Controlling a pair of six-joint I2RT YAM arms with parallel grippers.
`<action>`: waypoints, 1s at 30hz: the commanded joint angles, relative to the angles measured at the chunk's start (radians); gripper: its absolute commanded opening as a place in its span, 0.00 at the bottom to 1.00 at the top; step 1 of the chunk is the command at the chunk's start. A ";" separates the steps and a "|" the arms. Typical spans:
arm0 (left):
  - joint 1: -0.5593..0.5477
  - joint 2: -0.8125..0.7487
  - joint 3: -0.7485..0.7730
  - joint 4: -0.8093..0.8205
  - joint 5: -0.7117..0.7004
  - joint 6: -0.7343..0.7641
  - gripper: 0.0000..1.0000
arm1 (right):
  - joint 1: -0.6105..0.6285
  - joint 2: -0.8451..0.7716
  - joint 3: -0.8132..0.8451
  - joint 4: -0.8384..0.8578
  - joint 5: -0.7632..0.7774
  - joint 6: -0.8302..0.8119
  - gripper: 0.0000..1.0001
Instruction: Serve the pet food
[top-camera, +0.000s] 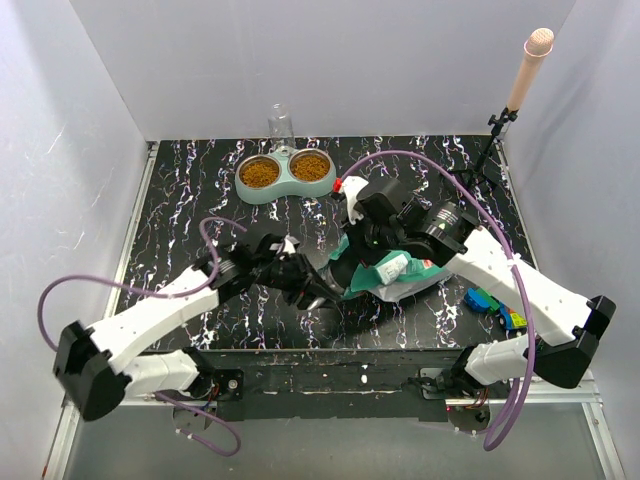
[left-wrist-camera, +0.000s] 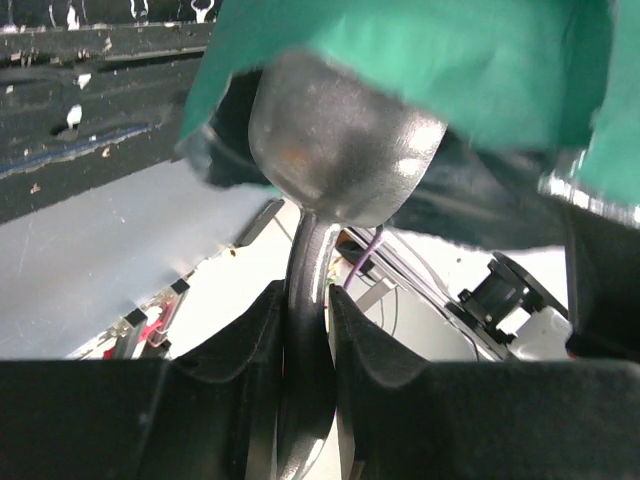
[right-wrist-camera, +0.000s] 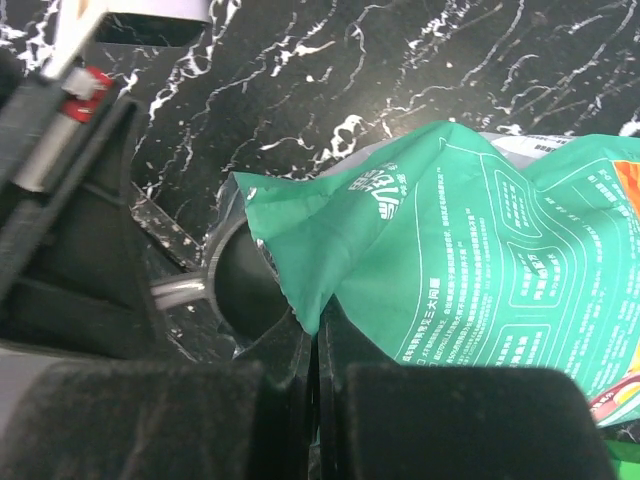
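Silvery scoop (left-wrist-camera: 340, 150) first: my left pincer (left-wrist-camera: 305, 320) is clamped on its handle, the cup pushed against the mouth of the teal bag (right-wrist-camera: 450, 260), I judge to dig out a load. My right pincer (right-wrist-camera: 315, 345) is pressed together on the bag's torn lip, apparently holding it open. Only the right wrist view shows the scoop's rim under that lip. Only the overhead shows the far mint-green double bowl (top-camera: 285, 188) on the worktop (top-camera: 180, 200), pet food (top-camera: 260, 173) already in both cups.

Scoop (left-wrist-camera: 340, 150) in bag (top-camera: 400, 270) mouth; kibble (top-camera: 260, 174) in bowl (top-camera: 285, 186) behind.
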 joint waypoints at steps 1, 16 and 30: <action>0.006 -0.196 -0.037 -0.057 -0.125 -0.102 0.00 | 0.026 -0.066 0.039 0.181 -0.133 0.026 0.01; 0.007 0.029 0.060 -0.070 -0.084 0.029 0.00 | 0.030 -0.101 -0.030 0.203 -0.136 0.046 0.01; -0.011 0.477 0.118 0.439 0.024 -0.007 0.00 | 0.041 -0.087 0.065 0.107 0.028 0.004 0.01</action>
